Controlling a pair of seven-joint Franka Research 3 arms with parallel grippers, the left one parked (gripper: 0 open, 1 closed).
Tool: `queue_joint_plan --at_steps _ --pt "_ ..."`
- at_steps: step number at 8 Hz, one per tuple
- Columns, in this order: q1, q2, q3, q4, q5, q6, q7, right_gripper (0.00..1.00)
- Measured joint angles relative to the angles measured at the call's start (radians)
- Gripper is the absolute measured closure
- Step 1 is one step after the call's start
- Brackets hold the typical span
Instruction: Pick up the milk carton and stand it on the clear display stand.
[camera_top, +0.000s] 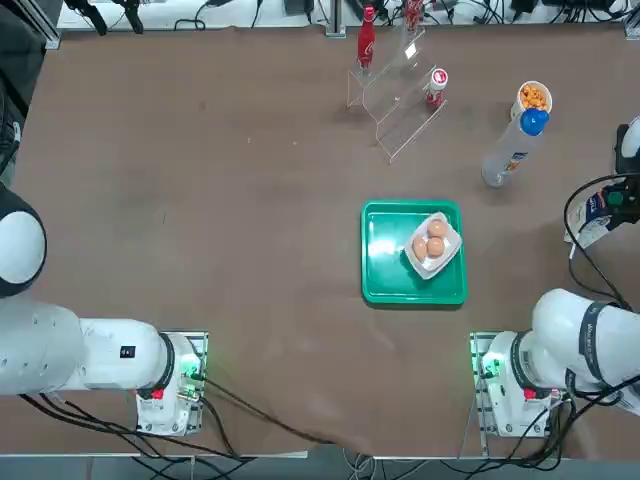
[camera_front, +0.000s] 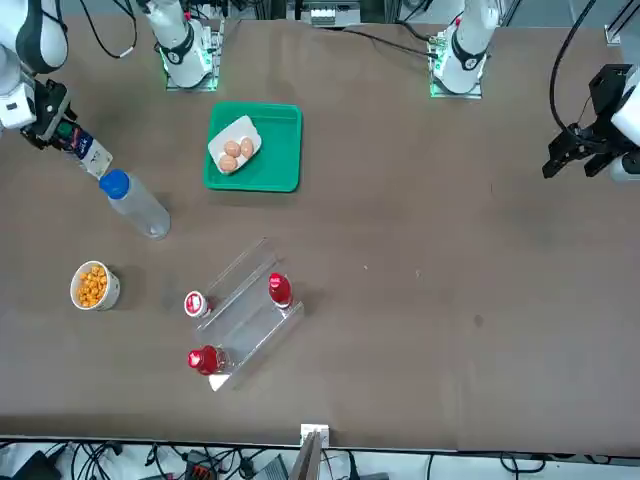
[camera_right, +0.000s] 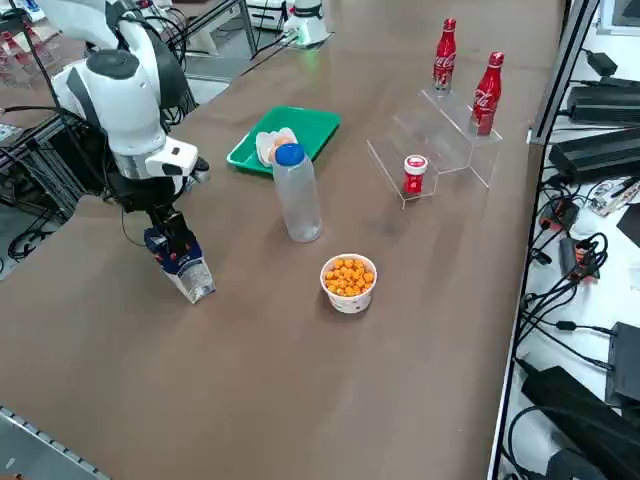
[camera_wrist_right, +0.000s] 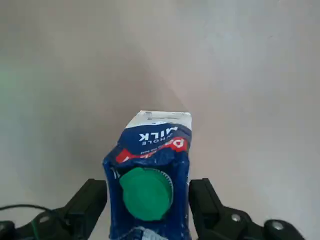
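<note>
Fingers (camera_wrist_right: 92, 202) spread wide on both sides of the milk carton (camera_wrist_right: 149, 182), not yet pinching, right gripper (camera_right: 172, 243) poised at the worktop's (camera_top: 200, 200) right edge, the clear display stand (camera_top: 400, 95) waiting far across.

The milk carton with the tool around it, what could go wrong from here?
1. The right tool is open, its fingers astride the milk carton near the green cap; closing on the gabled top could crush it or let it slip.
2. The carton stands near the table edge and could get knocked off.
3. The clear display stand already holds two red bottles and a red can, so free space is tight.
</note>
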Motion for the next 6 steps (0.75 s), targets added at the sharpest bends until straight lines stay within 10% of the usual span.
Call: queue_joint_plan --at_steps 4,6 --pt "-0.024 0.023 0.0 -0.002 0.0 0.006 -0.001 0.1" --pt "-0.025 0.023 0.0 -0.001 0.0 0.009 -0.001 0.41"
